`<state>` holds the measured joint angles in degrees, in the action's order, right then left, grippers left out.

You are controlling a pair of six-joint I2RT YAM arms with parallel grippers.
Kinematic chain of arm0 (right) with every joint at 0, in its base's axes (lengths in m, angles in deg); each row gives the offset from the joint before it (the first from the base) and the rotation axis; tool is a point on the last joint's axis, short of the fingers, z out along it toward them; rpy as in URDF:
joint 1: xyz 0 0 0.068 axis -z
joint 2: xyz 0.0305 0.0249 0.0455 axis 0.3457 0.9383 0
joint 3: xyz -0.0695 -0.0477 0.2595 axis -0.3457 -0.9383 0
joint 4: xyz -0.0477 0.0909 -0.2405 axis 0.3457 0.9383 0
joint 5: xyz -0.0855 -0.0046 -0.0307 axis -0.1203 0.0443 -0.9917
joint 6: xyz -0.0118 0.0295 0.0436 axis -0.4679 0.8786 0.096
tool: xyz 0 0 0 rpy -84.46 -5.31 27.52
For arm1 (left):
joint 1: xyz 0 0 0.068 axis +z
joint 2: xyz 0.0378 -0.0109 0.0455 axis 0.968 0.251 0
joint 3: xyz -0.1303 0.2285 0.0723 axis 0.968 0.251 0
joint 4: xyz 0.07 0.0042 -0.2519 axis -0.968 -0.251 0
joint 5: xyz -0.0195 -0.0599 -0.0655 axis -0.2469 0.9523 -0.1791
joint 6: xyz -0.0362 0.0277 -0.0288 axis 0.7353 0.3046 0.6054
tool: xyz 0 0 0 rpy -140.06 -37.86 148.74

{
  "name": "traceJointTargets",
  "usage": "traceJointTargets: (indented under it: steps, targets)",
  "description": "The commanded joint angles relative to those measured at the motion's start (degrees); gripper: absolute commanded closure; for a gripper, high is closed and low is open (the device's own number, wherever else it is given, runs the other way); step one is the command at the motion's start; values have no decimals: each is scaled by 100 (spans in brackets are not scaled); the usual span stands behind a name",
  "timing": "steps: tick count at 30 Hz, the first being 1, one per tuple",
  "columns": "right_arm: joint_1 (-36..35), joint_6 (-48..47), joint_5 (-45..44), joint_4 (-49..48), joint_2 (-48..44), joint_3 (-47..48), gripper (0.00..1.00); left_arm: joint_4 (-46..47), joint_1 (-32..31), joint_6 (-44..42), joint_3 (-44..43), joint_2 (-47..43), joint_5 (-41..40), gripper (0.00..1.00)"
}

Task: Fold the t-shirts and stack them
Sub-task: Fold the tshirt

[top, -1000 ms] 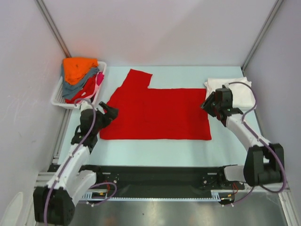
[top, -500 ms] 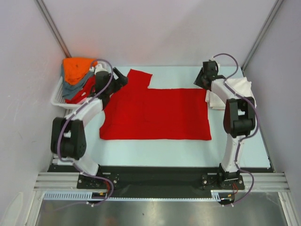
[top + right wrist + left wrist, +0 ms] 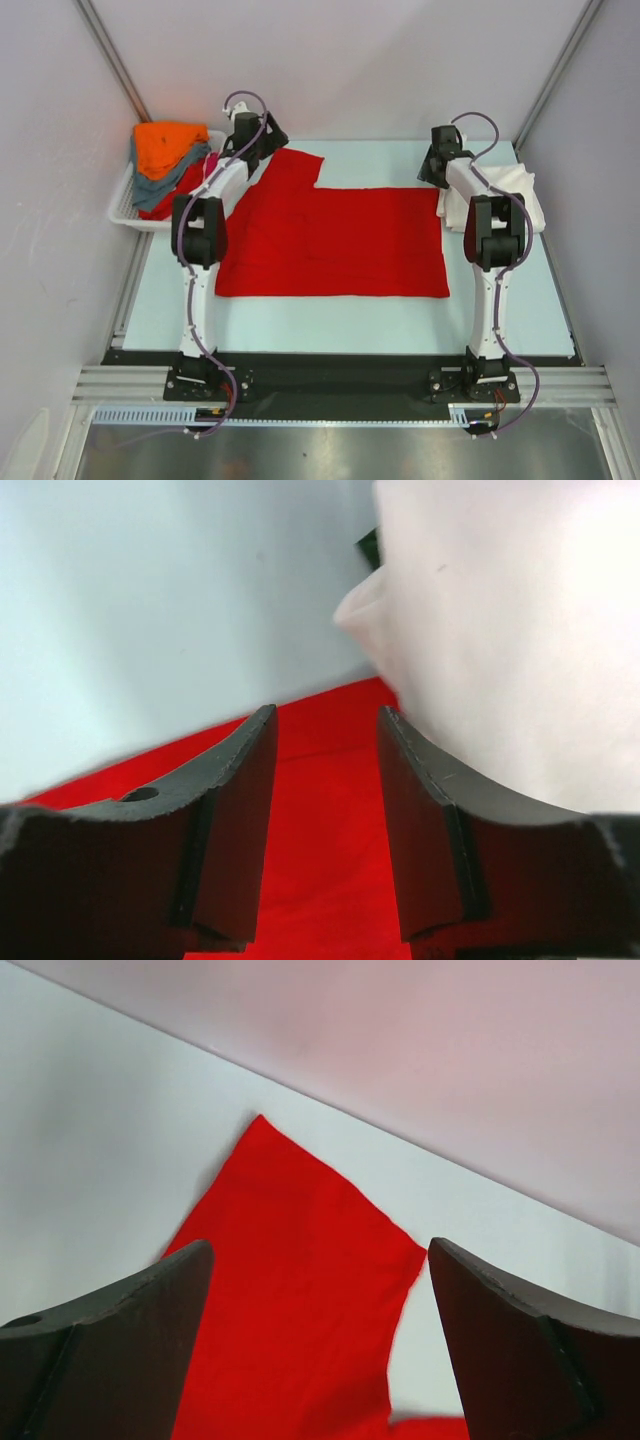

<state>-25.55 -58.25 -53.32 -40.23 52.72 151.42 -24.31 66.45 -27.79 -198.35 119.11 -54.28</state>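
Mid-table, red t-shirt (image 3: 335, 245) lies flat. Left gripper (image 3: 318, 1345) gapes wide above its far-left sleeve; right gripper (image 3: 326, 820) half-spread, empty, above its far-right corner, beside cream t-shirt (image 3: 520, 192). Basket (image 3: 122, 206) with more shirts left of it.

In the top view the right arm covers the near-left part of the cream-white shirt (image 3: 520, 195), and the right claw (image 3: 433, 170) is too small there to tell how its jaws stand. The left arm hides the edge of the red shirt (image 3: 330, 240) beside the basket (image 3: 125, 205). In the basket, the lower shirts show as broad areas beside and below the orange shirt (image 3: 165, 145). The left wrist view cuts off the red shirt's sleeve at the bottom edge.
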Motion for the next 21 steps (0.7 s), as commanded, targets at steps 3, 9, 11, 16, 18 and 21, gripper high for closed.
traceJointTargets:
  steps: [3, 9, 11, 16, 18, 21]
  targets:
    - [180, -183, -58, 127, 229, 391, 51, -802, 67, 46, -1168, 825, -90, 6]
    - [233, -183, -93, 363, 598, 636, 51, -943, 137, 160, -1414, 1054, -178, 9]
    - [233, -192, -137, 417, 642, 628, 51, -961, 163, 178, -1441, 1125, -152, 10]
    - [251, -174, 29, 496, 669, 628, 53, -1048, 225, 134, -1503, 1195, -205, 10]
    - [242, -139, 65, 557, 686, 619, 54, -1101, 269, 195, -1590, 1274, -117, 10]
    - [242, -95, 205, 601, 695, 549, 55, -1154, 321, 275, -1696, 1388, 41, 10]
